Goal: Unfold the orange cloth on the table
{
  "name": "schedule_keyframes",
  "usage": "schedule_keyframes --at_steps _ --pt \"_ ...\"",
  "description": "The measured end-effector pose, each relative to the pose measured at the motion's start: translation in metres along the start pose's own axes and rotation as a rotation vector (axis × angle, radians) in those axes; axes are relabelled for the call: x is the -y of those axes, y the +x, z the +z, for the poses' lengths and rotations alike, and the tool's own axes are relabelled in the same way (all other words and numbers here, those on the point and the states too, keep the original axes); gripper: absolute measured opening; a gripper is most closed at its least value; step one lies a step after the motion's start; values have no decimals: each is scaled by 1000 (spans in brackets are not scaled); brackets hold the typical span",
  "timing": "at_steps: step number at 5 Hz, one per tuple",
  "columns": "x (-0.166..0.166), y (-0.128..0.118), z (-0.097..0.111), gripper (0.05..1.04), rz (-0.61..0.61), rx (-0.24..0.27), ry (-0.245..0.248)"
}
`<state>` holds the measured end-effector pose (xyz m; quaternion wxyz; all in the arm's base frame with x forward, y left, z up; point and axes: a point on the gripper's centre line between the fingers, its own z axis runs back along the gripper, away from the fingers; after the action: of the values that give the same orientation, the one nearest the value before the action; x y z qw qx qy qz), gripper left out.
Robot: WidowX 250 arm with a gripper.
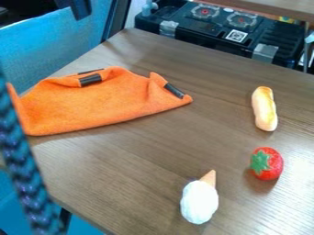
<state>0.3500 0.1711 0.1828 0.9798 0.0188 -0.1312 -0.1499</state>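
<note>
From where I stood, the robot's black gripper (80, 9) hung partly in sight at the upper left, its lower end pointing down, more dark bodywork above that end.

A brown wood-grain counter (131, 158) carries an orange cloth (104, 103) with dark strips, lying folded across its far left. Down the right side sit a bread-like toy (264, 109) and — just nearer — a red strawberry (274, 166) with a green top. A white-topped ice-cream cone (199, 202) lies near the front — left of the strawberry.
</note>
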Motion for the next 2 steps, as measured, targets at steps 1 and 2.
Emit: schedule_keyframes --at_steps 1,2 --pt "1 -3 -16 1001 8 -28 -24" --pt "1 -12 -38 1001 -14 -63 22"
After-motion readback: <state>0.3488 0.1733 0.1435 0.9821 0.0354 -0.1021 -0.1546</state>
